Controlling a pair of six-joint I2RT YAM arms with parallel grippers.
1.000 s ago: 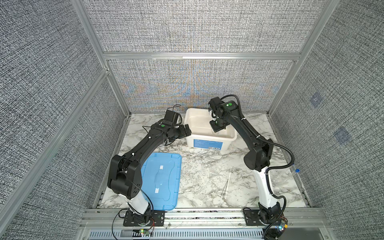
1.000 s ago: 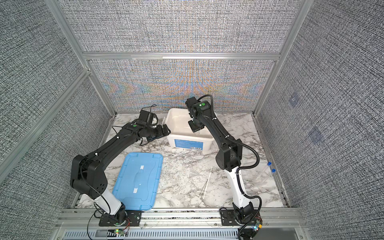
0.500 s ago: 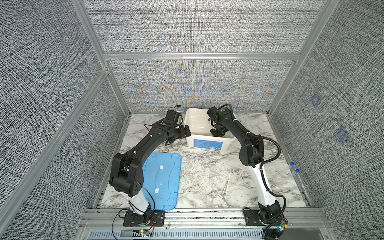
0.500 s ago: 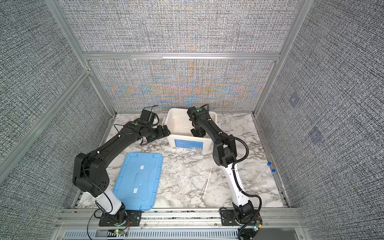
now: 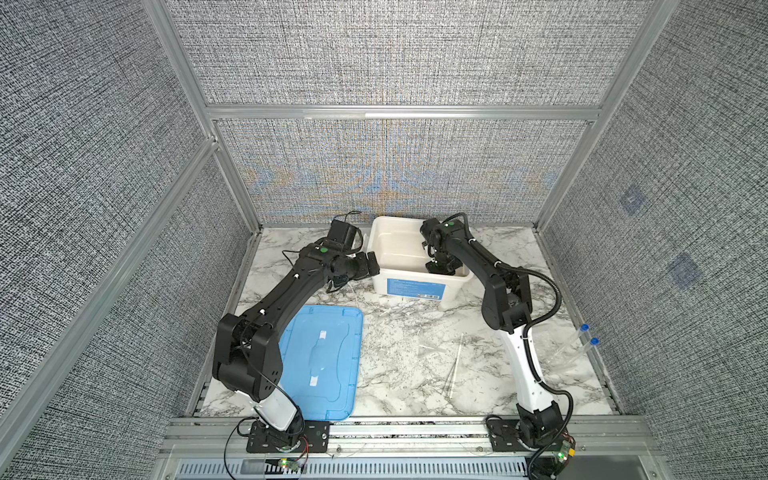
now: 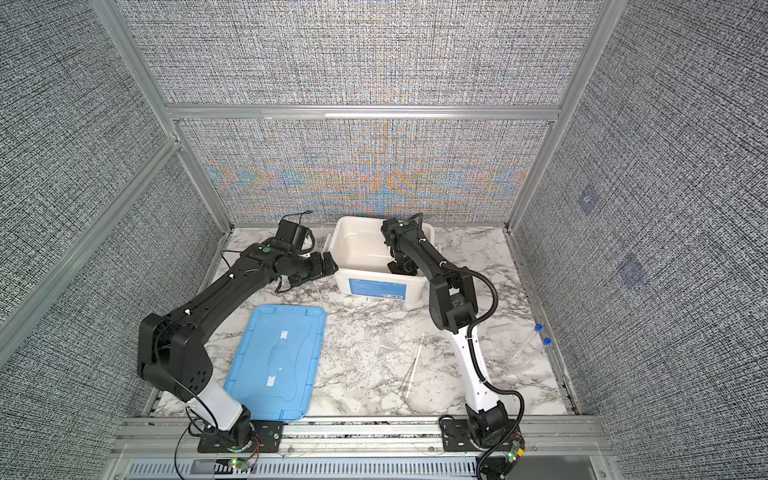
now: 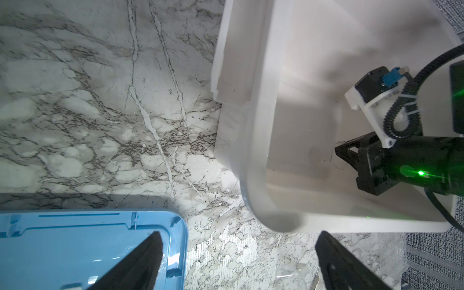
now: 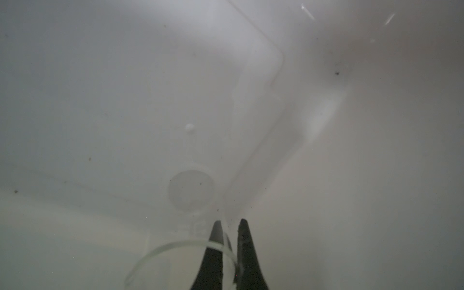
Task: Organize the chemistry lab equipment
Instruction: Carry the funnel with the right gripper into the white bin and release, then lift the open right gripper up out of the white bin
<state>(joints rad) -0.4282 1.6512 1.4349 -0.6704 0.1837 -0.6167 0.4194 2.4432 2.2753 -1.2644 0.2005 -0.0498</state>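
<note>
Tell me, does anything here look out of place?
Yes. Two blue-capped tubes lie at the far right edge of the table, and thin rods lie scattered mid-table, all outside the tub.

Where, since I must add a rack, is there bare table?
Bare marble: between the blue lid and the thin rods, and right of the tub. Crowded: the right edge with capped tubes, and the tub, where the right gripper pinches a beaker.

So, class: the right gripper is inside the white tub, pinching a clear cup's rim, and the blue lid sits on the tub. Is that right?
Not quite. The blue lid lies flat on the table, apart from the white tub; both top views show it. The right gripper does pinch the clear cup inside the tub.
</note>
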